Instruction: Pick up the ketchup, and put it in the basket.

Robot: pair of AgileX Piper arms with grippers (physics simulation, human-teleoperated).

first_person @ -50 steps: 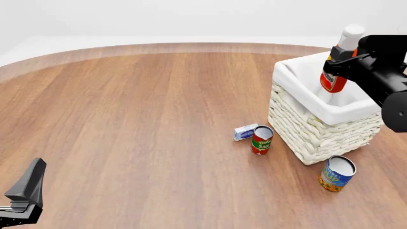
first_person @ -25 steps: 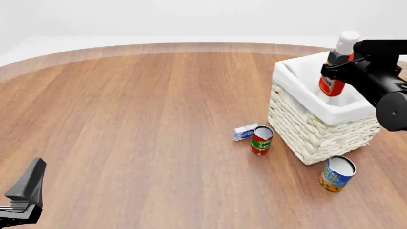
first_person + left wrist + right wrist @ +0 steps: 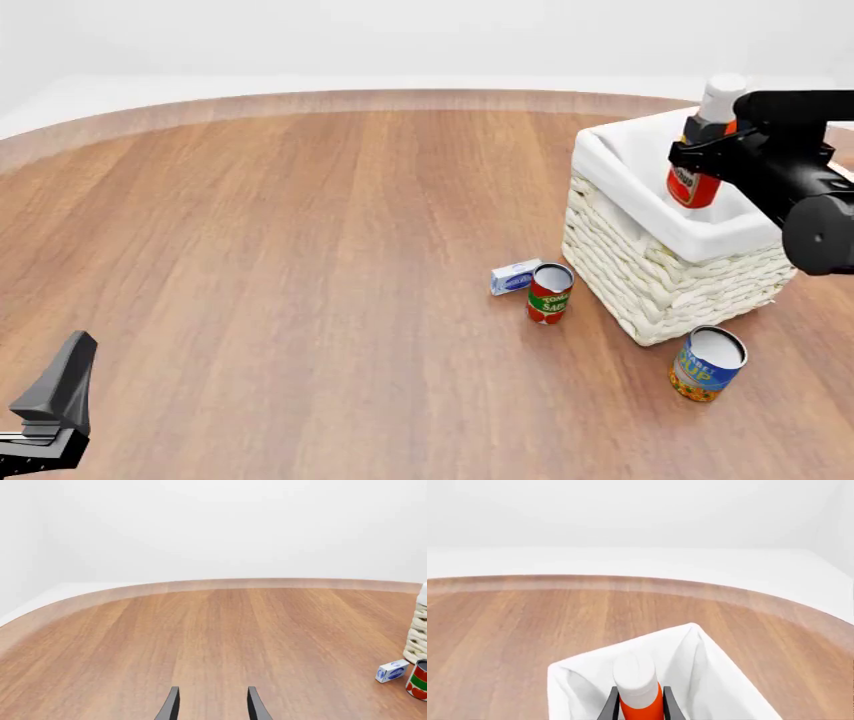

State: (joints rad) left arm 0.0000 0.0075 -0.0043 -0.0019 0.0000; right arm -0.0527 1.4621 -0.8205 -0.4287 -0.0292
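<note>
The ketchup, a slim red-orange bottle with a tall white cap, hangs upright over the basket, its base low inside the white liner. My right gripper is shut on the bottle's upper body. The right wrist view shows the ketchup pinched between the right gripper's fingers above the basket's liner. My left gripper rests at the near left table edge; in the left wrist view the left gripper stands open with nothing between its fingers.
A red-and-green tomato sauce can and a small white-blue box stand just left of the basket. A blue can stands in front of it. The box and can also show in the left wrist view.
My right gripper has carried the ketchup slightly left and farther over the basket. The left arm has not moved.
</note>
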